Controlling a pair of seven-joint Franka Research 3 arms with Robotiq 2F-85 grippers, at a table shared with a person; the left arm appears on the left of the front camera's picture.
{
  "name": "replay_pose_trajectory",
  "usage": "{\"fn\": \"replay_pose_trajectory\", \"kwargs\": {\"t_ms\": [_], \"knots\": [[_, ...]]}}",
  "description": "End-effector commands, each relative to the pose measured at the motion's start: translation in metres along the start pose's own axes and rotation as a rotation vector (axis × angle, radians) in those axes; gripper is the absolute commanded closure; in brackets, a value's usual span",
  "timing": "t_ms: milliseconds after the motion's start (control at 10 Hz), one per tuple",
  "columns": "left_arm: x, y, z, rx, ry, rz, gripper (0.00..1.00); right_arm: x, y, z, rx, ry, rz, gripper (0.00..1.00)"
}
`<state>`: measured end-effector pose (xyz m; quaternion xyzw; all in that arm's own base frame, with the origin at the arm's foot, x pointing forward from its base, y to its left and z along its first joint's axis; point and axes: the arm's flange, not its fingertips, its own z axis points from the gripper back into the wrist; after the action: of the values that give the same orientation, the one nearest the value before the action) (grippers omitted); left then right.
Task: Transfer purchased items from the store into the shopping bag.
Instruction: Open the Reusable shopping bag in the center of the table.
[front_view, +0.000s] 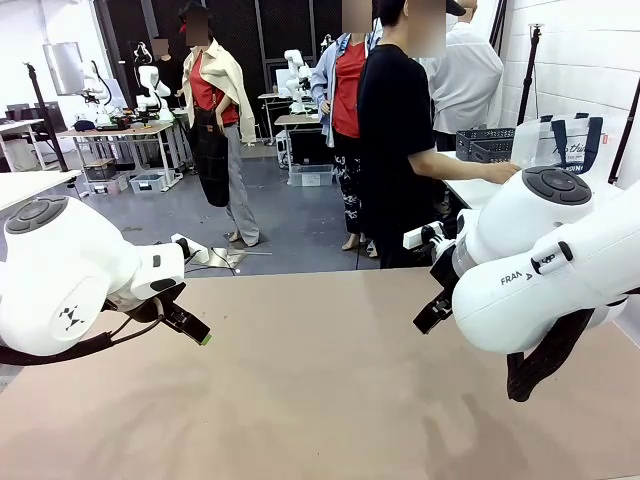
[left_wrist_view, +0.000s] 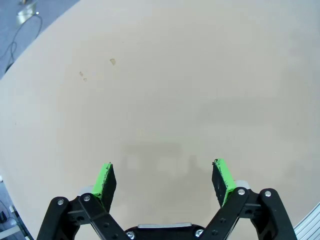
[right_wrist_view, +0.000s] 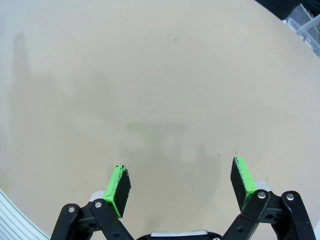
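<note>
Although the right arm hides its lower part, one shopping bag (front_view: 566, 140) shows at the upper right of the frame. A person's hand (front_view: 498, 172) seems to touch its side, and its contents are too dim to make out. Two end effectors, the left end effector (left_wrist_view: 165, 172) and the right end effector (right_wrist_view: 182, 172), hang wide open above the surface (front_view: 320, 400), gripping nothing.

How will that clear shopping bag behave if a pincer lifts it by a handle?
Likely floppy: the shopping bag has thin-looking translucent walls, so it should sag. It stands upright, so a push may tip it. Smooth plastic may slip; the navy strap handles seem safer.
</note>
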<state>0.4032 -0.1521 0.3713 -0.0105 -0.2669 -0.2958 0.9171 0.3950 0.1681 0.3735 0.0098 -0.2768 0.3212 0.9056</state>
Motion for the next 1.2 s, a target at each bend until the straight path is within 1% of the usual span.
{"fn": "replay_pose_trajectory", "kwargs": {"t_ms": [0,1100], "knots": [[-0.0003,0.0011,0.0001,0.001,0.000,0.002,0.00,0.0000,-0.0001,0.0000,0.000,0.000,0.000,0.00],[-0.0003,0.0011,0.0001,0.001,0.000,0.002,0.00,0.0000,-0.0001,0.0000,0.000,0.000,0.000,0.00]]}}
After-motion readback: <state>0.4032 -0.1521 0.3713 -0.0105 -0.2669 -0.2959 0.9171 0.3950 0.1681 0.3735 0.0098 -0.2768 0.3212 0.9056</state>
